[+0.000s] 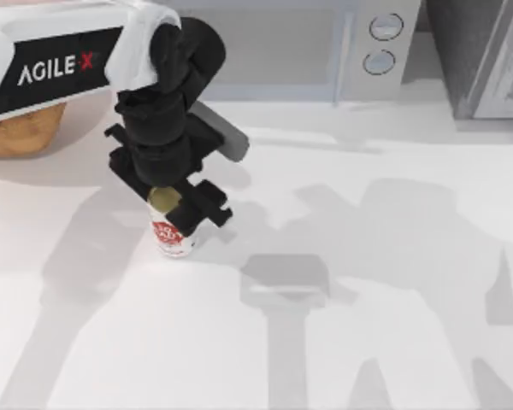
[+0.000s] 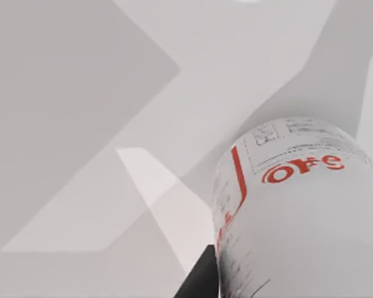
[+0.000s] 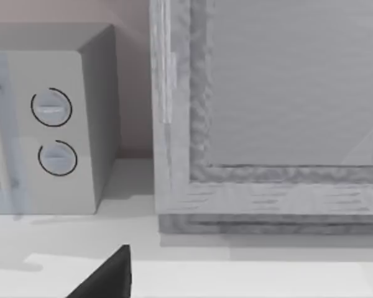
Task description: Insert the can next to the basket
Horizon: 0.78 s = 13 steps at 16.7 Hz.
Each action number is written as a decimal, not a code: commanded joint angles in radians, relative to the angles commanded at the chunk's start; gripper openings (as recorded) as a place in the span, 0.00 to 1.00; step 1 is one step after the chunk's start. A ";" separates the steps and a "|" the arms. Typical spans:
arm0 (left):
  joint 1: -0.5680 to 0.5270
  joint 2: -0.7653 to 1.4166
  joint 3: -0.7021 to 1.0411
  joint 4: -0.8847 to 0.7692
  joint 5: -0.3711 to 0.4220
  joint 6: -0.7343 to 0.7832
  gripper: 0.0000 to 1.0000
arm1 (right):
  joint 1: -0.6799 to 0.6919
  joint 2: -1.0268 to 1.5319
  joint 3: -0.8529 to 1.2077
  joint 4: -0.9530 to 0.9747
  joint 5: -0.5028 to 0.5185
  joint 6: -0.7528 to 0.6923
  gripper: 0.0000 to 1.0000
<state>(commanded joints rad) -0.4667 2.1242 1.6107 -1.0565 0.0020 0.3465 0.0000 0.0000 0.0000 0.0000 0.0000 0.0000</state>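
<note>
Left claw (image 1: 181, 203) clenched on upright cylindrical can (image 1: 171, 233), glossy white w/ red label, woven basket (image 1: 21, 128) nearby

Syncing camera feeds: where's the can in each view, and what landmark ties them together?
Top view: the can stands left of centre, under the left hand.
Left wrist view: it looms close at the lower right, red lettering facing the camera.
Right wrist view: not in it.
Shared landmark: the microwave with two round dials, at the top view's back edge and in the right wrist view.
</note>
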 joint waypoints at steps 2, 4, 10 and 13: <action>0.000 0.000 0.000 0.000 0.000 0.000 0.00 | 0.000 0.000 0.000 0.000 0.000 0.000 1.00; 0.000 0.000 0.000 0.000 0.000 0.000 0.00 | 0.000 0.000 0.000 0.000 0.000 0.000 1.00; 0.013 -0.013 -0.004 -0.013 0.008 0.014 0.00 | 0.000 0.000 0.000 0.000 0.000 0.000 1.00; 0.113 -0.081 -0.019 -0.080 0.044 0.097 0.00 | 0.000 0.000 0.000 0.000 0.000 0.000 1.00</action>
<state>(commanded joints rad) -0.3535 2.0433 1.5917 -1.1364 0.0457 0.4431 0.0000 0.0000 0.0000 0.0000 0.0000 0.0000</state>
